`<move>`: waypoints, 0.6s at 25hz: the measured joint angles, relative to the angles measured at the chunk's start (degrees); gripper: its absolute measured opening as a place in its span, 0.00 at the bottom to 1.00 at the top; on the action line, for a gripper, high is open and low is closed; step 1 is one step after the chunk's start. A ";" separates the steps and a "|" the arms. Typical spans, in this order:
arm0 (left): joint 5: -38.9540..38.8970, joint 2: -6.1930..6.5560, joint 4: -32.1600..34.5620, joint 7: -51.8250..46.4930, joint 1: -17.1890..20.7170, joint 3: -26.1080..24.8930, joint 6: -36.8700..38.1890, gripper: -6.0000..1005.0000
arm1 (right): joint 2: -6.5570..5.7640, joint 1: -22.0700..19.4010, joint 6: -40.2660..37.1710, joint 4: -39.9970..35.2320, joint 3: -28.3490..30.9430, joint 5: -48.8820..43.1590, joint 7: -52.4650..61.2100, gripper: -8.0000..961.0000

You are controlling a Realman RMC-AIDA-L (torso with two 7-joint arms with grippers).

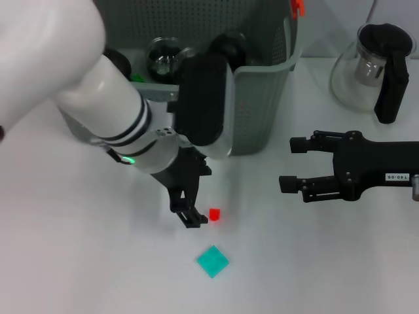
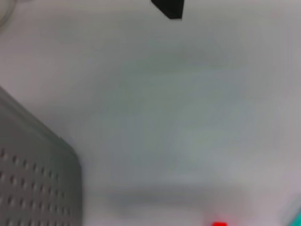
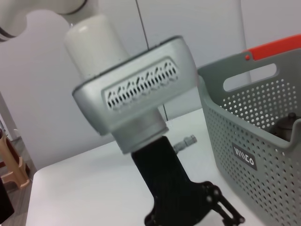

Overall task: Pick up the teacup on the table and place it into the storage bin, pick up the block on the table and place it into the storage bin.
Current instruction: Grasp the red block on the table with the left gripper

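The small red block (image 1: 215, 214) lies on the white table, just in front of the storage bin (image 1: 262, 98). My left gripper (image 1: 192, 216) is lowered close beside the block, on its left side, almost touching it. The block shows at the lower edge of the left wrist view (image 2: 218, 223), with the bin's perforated corner (image 2: 37, 183) nearby. A glass teacup (image 1: 163, 57) sits inside the bin among dark items. My right gripper (image 1: 287, 163) hovers open and empty to the right of the bin.
A flat teal square (image 1: 213, 261) lies on the table just in front of the block. A glass teapot with a black lid and handle (image 1: 376, 65) stands at the back right. The bin's labelled wall (image 3: 244, 155) shows in the right wrist view to the right of my left arm's wrist (image 3: 136, 94).
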 joint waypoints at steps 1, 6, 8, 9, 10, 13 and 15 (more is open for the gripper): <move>-0.02 -0.03 -0.74 0.70 -0.20 0.53 -0.61 0.92 | 0.00 -0.05 0.01 0.02 0.00 0.00 0.03 0.97; -0.40 -0.18 -3.11 3.38 -0.95 3.22 -2.63 0.89 | 0.05 -0.21 0.04 0.04 0.00 0.01 0.25 0.96; -0.57 -0.19 -4.06 3.77 -1.29 4.17 -3.30 0.86 | 0.14 -0.22 0.04 0.04 0.00 0.01 0.28 0.97; -0.65 -0.22 -4.31 3.89 -1.41 4.49 -3.66 0.85 | 0.19 -0.22 0.04 0.04 0.02 0.01 0.30 0.97; -0.69 -0.24 -4.42 3.92 -1.48 4.64 -3.86 0.83 | 0.22 -0.22 0.04 0.04 0.04 0.00 0.31 0.97; -0.96 -0.35 -4.55 3.75 -1.83 5.29 -4.65 0.79 | 0.30 -0.22 0.04 0.04 0.07 0.00 0.26 0.97; -0.99 -0.36 -4.99 3.53 -2.07 5.95 -4.80 0.76 | 0.34 -0.22 0.02 0.05 0.07 0.01 0.17 0.97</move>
